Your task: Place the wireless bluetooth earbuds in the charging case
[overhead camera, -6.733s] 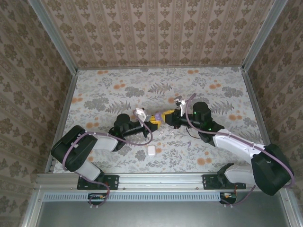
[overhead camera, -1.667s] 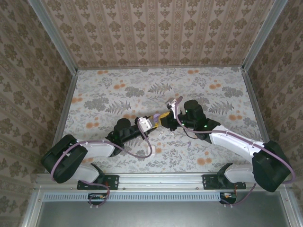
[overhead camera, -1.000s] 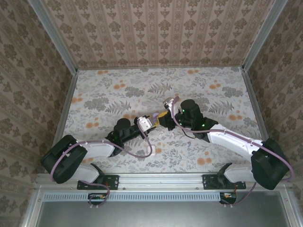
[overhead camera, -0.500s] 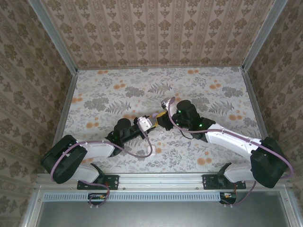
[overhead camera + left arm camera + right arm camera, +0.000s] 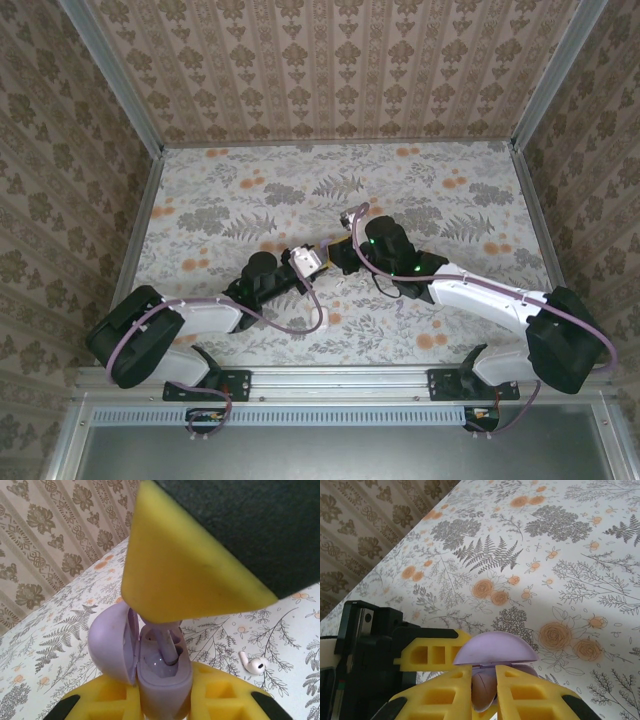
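Left hand [image 5: 162, 702] clamped tight on the open charging case [image 5: 160, 675]. Right hand [image 5: 483, 677] pinches an earbud [image 5: 169, 647] standing in the case. Second earbud [image 5: 252, 665] lies on the worktop [image 5: 285, 630] near the case.

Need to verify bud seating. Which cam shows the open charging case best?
Left wrist: the charging case sits close up in the left pincer, lid swung open, cavity facing the lens, an earbud stem in it. Right wrist shows the lid's dome above its yellow fingers. Top external shows a tiny blur between the arms.
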